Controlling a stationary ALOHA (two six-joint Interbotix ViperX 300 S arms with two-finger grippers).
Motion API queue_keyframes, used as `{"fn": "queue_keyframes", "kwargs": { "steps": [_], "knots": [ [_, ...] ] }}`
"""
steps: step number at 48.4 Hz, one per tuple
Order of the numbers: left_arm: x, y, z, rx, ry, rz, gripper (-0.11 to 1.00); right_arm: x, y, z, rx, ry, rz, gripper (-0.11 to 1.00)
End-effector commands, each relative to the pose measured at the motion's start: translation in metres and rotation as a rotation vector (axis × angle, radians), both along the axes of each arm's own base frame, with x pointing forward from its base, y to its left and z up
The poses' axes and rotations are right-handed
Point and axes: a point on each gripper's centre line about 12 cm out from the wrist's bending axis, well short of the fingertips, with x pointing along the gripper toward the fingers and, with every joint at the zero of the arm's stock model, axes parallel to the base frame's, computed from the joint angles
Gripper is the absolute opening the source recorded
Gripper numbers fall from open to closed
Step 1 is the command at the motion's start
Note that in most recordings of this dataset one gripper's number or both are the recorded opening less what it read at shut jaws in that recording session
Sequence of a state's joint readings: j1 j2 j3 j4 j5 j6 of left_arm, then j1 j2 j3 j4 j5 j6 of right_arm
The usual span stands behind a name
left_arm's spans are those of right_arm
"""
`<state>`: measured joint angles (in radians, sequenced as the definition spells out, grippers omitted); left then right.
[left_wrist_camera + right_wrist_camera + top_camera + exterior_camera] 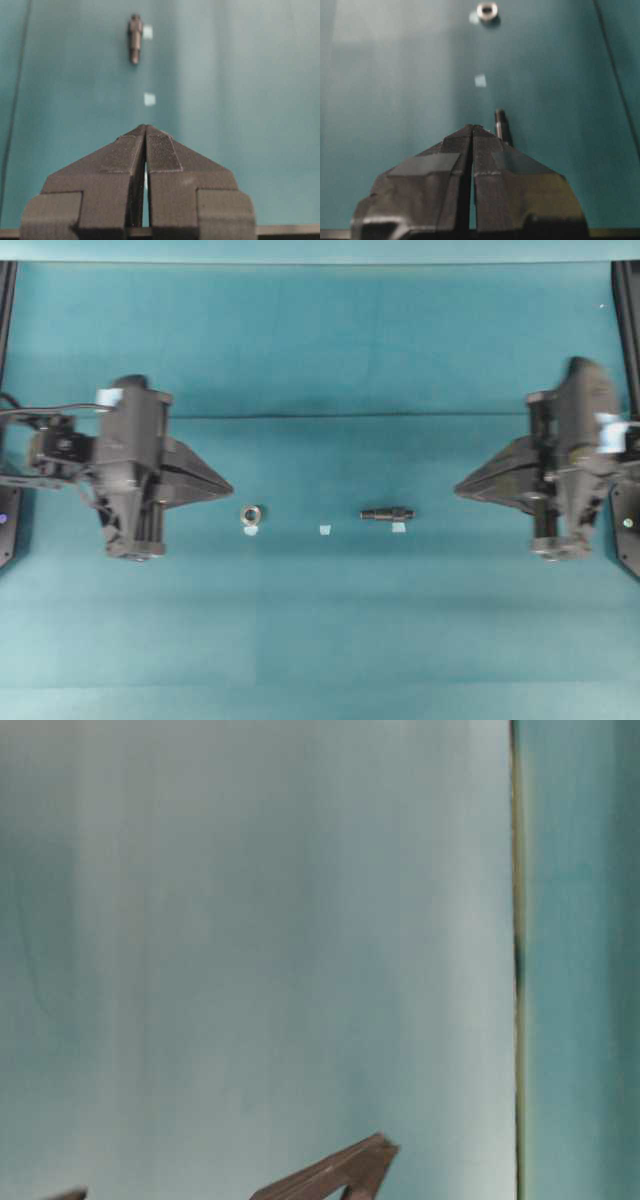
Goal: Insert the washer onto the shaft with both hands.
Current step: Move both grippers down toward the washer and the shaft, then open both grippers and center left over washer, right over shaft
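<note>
Washer [251,514], a tiny silvery-tan metal ring with a dark centre hole, lies flat on the teal worktop [320,640] near its middle, toward the left edge, with a small pale tape square [251,531] touching it. The left hand [228,485], black and pointed, hovers just left of the washer with its jaws pressed together and nothing between them. A second pale tape square [324,530] lies between washer and shaft. The shaft [387,513], a small dark grey stepped metal cylinder, lies on its side right of centre, a third tape square [398,528] beside it. The right hand [460,489] stands further right, jaws closed and empty, its tip pointing at the shaft.
</note>
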<state>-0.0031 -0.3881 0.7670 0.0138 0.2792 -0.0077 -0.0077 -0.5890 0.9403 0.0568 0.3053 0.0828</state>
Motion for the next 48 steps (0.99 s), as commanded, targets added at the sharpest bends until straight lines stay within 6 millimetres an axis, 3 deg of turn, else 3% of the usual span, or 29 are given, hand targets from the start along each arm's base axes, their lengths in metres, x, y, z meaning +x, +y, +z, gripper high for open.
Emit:
{"fn": "queue_keyframes", "kwargs": {
  "steps": [1,25,39,48],
  "knots": [
    [0.011,0.0,0.004,0.002,0.028,0.0,0.02,0.013,-0.001,0.004,-0.005,0.022,0.001,-0.09],
    [0.048,0.002,-0.038,0.006,0.281,0.004,0.02,0.049,-0.002,-0.029,-0.071,0.284,0.056,-0.09],
    [0.05,0.01,-0.062,0.008,0.38,0.025,0.02,0.063,-0.007,-0.058,-0.076,0.381,0.058,-0.09],
    [0.048,0.016,-0.076,0.005,0.434,0.039,0.02,0.072,-0.016,-0.064,-0.083,0.407,0.051,-0.09]
  ]
}}
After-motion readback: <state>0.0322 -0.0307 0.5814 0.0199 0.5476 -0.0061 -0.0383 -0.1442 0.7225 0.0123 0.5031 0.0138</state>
